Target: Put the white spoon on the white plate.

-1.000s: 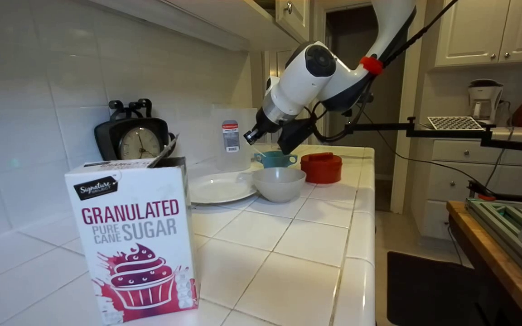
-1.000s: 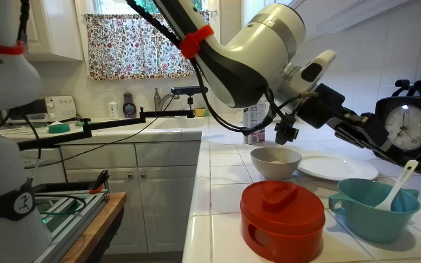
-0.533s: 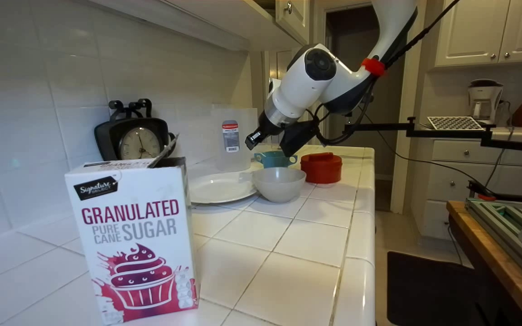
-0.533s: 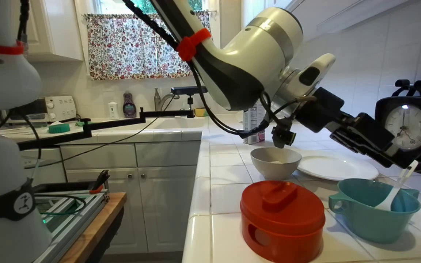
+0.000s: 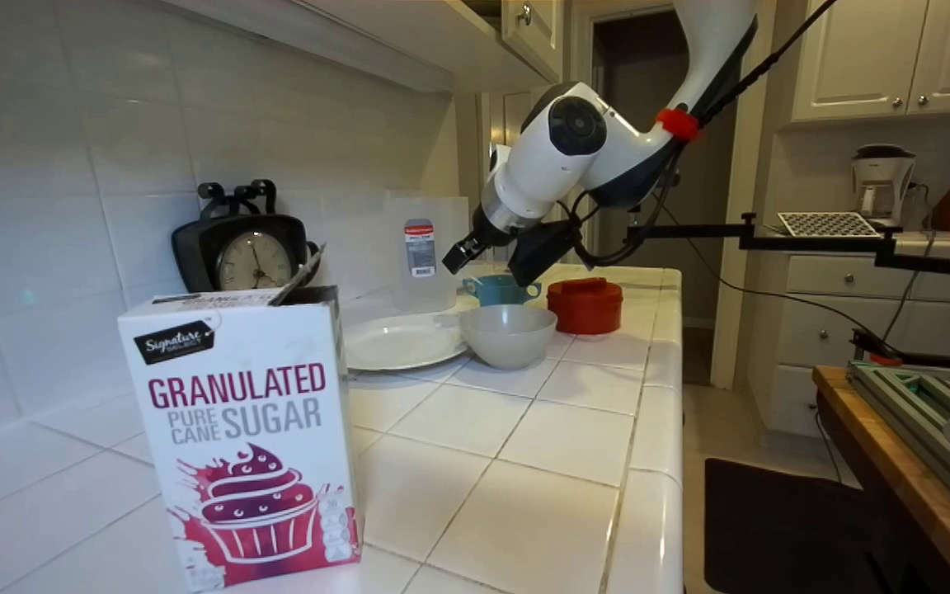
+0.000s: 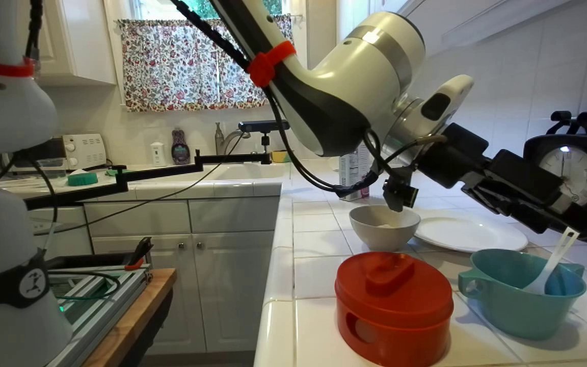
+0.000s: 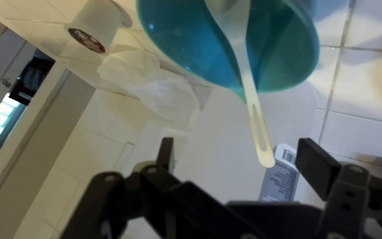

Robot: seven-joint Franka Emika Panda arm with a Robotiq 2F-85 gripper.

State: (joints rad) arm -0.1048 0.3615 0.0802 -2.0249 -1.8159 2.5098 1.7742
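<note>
One spoon [image 7: 246, 73], scoop end down in the teal cup [image 6: 520, 311], handle slanting up toward your gripper [image 7: 240, 159]. You're wide, holding nothing; wrist view shows handle tip between your fingers [image 7: 317, 167], off-centre; can't judge depth.

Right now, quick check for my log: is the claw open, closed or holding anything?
Claw: open, holding nothing; the white spoon leans ungripped in the teal cup.
</note>
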